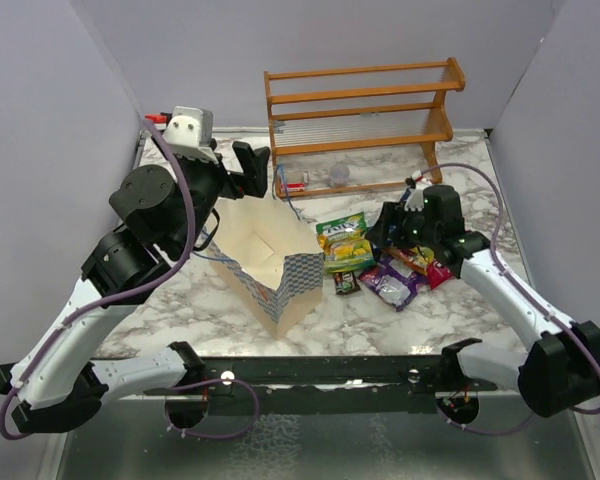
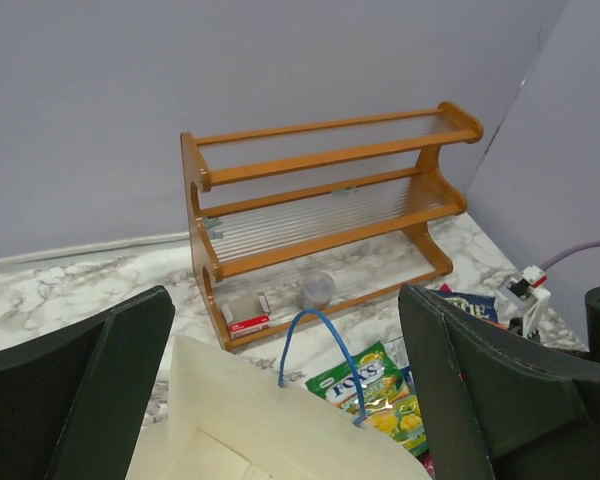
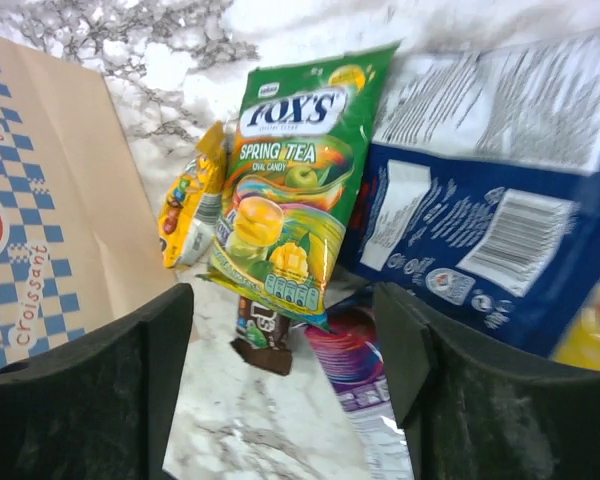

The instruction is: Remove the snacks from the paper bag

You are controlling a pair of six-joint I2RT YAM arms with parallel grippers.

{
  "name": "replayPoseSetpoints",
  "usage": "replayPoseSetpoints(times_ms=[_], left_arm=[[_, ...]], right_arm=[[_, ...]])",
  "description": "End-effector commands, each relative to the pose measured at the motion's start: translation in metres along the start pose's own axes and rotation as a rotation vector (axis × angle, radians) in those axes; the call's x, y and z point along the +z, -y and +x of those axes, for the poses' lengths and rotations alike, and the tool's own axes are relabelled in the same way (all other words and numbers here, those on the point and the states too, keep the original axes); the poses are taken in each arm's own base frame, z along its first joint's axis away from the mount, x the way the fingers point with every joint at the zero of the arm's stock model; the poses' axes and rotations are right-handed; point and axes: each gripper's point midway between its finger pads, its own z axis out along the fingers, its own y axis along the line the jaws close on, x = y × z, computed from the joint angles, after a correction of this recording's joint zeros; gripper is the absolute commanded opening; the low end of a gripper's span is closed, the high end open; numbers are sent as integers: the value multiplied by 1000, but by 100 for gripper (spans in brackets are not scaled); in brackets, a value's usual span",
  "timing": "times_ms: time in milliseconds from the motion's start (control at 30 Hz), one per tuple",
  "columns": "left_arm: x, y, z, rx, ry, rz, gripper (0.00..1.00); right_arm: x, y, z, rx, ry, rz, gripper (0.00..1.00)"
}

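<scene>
Tipping threatens the paper bag (image 1: 262, 246) if the wide-open, empty left gripper (image 2: 285, 375) snags its rim; the right gripper (image 3: 280, 370), parted and empty, can scatter the snacks (image 3: 285, 200) below.

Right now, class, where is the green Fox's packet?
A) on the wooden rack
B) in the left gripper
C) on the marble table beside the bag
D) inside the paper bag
C: the green packet lies flat on the marble table, outside the paper bag and beside it.
</scene>
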Motion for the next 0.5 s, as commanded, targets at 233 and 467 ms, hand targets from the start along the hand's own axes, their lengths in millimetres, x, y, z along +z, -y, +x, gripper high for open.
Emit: replayPoseSetpoints(times_ms=[233,467], left_arm=[[-14,1,-29,-64,105,41,99],[-30,-11,-62,-85,200,14,99]], right_arm=[[-172,-32,-153,-231,483,246,99],[-319,-121,-210,-362,898,13,99]])
